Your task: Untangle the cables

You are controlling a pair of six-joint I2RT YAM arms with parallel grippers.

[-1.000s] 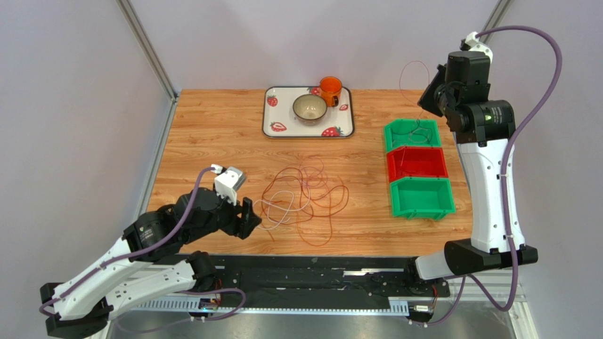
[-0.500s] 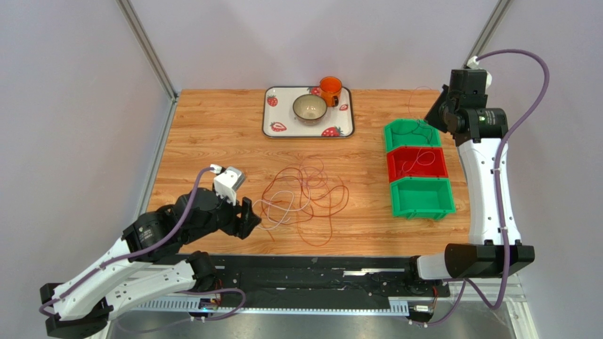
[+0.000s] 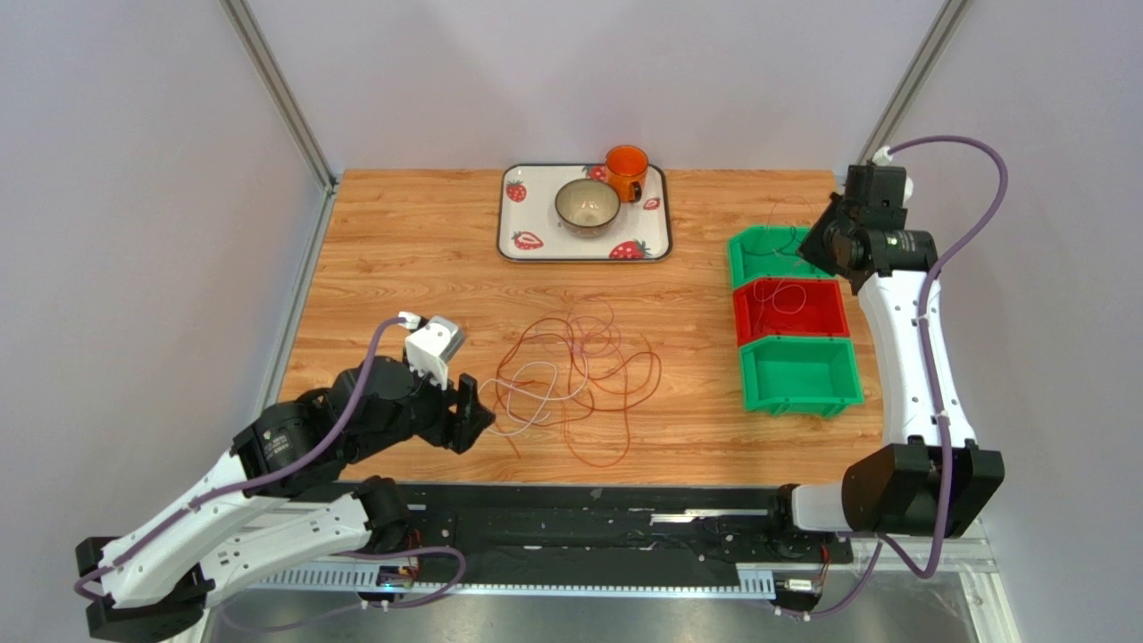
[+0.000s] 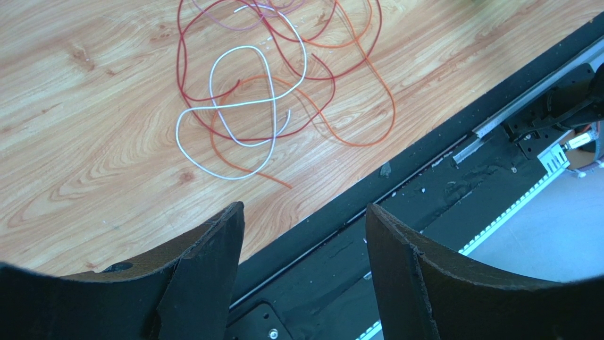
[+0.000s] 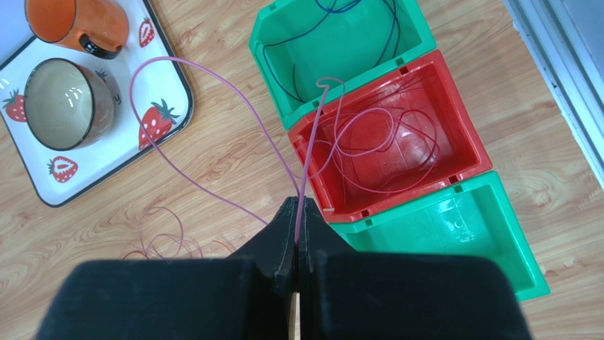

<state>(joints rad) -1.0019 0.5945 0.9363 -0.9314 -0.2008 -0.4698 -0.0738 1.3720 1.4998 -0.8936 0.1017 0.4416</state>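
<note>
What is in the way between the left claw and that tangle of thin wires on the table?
Nothing visible. The left gripper is open and sits just beside the cables, which lie loose on the table. Only bare wood shows between the fingers and the nearest loops.

Open tabletop surrounds the cables, hemmed by the tray behind and the bins at right.
</note>
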